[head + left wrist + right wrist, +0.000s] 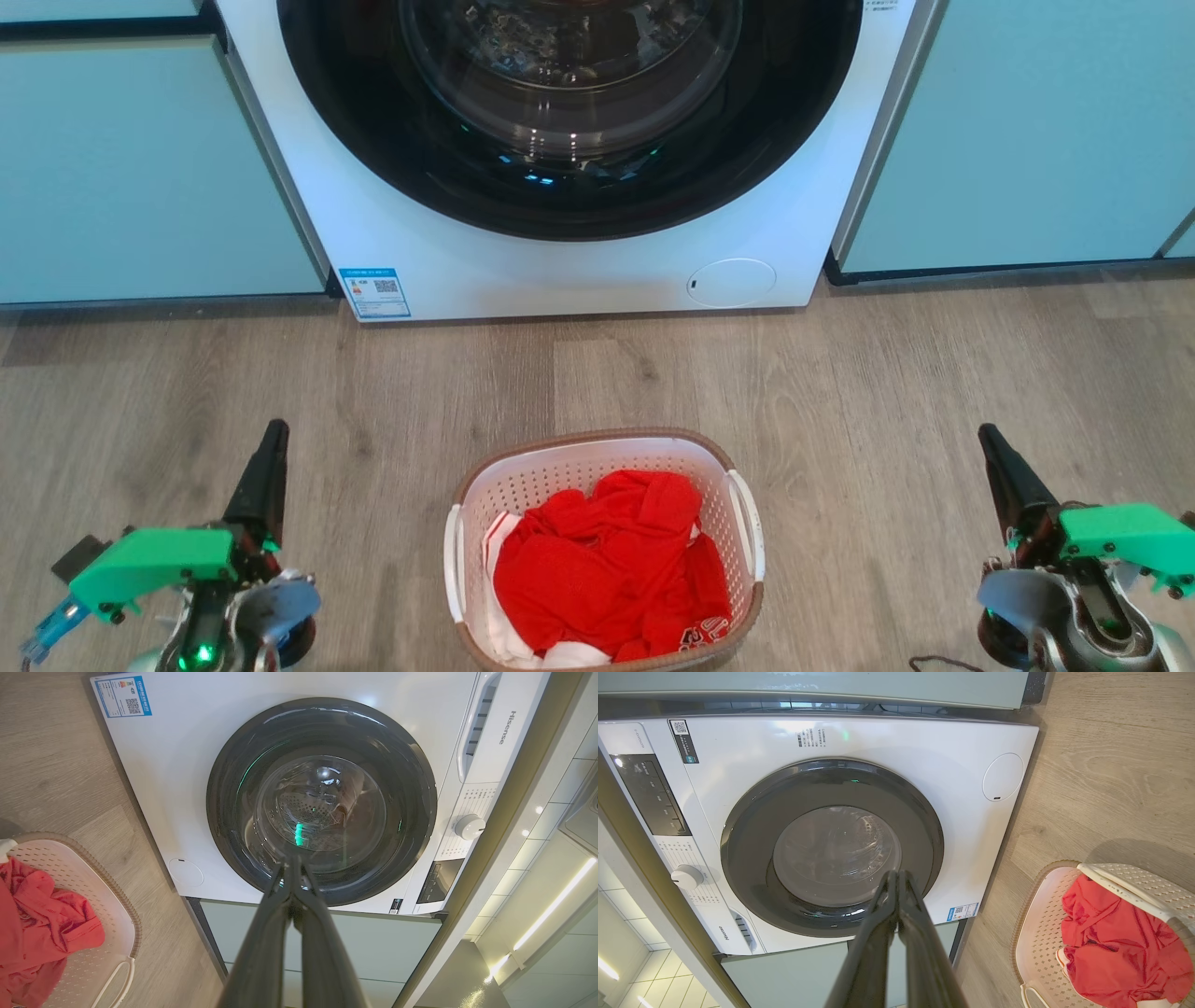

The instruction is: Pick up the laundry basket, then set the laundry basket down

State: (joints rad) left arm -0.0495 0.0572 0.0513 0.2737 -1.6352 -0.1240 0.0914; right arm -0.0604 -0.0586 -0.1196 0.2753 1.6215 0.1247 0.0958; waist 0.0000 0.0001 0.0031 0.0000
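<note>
We held our left claw (273, 443) and right claw (991, 446) closed on nothing, well apart either side of the laundry basket (560, 476); it sat on the floor (840, 392) before the washer (560, 271), red clothes (607, 569) inside, its side handles facing each claw, likely for a two-sided lift.

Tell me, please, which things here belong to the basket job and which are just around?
Job: laundry basket, left gripper, right gripper.
Just around: washer, red clothes in the basket, cabinets, floor.
</note>
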